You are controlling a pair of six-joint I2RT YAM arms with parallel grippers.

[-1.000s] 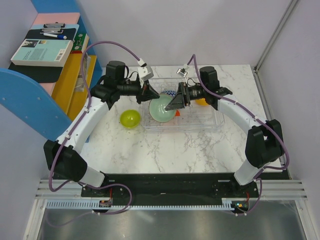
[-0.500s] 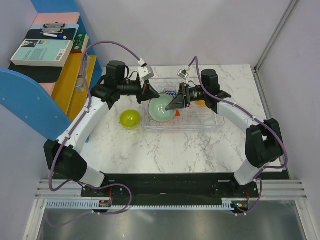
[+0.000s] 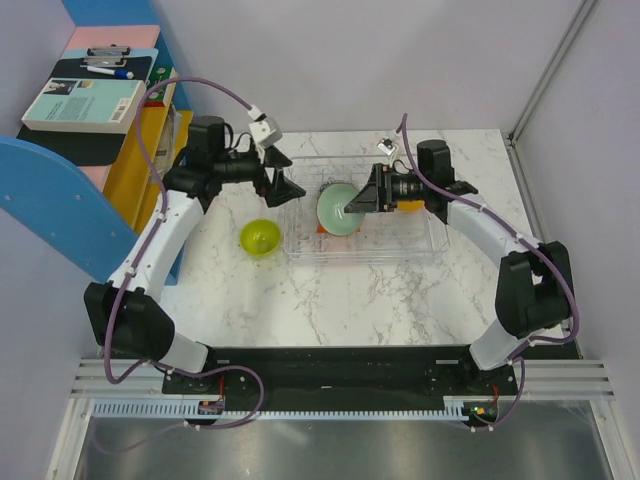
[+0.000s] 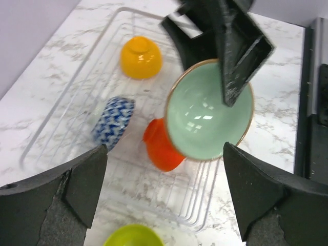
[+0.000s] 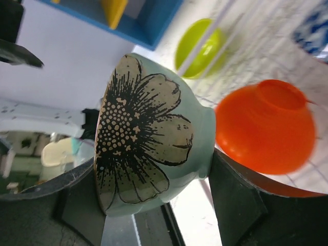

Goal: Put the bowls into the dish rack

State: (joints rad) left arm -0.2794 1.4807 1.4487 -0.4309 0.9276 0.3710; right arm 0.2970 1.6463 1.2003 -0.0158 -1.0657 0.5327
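my right gripper (image 3: 347, 208) clamped the mint bowl (image 3: 329, 211) by its rim, tilted over the dish rack (image 3: 415, 241) at frame centre; my left gripper (image 3: 284, 175) hung spread wide, empty, upper left.

Lime bowl (image 4: 134, 236) cut off below — red-orange bowl (image 4: 159, 148) partly behind mint bowl (image 4: 207, 110).
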